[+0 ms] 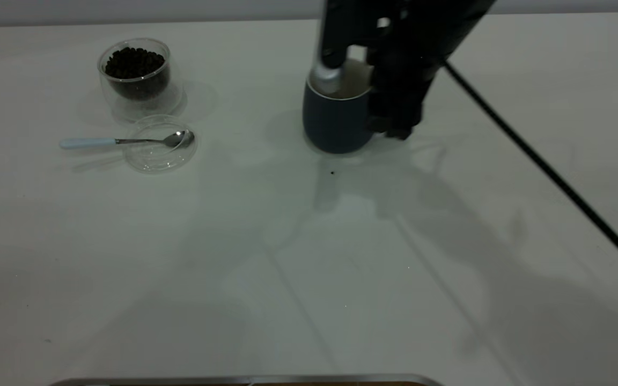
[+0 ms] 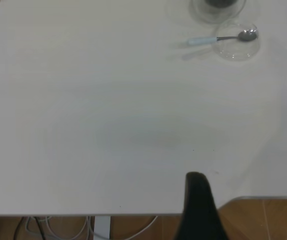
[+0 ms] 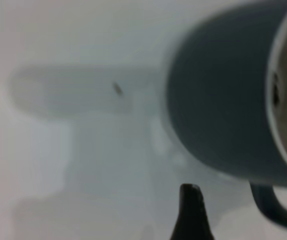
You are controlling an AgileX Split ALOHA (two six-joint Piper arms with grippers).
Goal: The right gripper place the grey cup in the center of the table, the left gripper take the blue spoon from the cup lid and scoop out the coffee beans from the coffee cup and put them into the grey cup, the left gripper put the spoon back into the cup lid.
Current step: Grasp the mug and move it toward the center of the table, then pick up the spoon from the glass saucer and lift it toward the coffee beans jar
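Standing on the white table (image 1: pixel 287 268), the grey cup (image 1: pixel 336 126) has the right gripper (image 1: pixel 395 120) lowered against its handle side; the fingers are open and do not grip it. Well apart, the blue spoon (image 1: pixel 126 141) rests across the cup lid (image 1: pixel 160 145), beside the coffee cup (image 1: pixel 136 75) of beans (image 1: pixel 134 61). The left gripper (image 2: pixel 199 207) hangs near the table's edge.

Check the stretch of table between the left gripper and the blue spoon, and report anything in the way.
Nothing visible does. In the left wrist view only bare table lies between the left gripper and the blue spoon, whose bowl rests in the cup lid beside the coffee cup.
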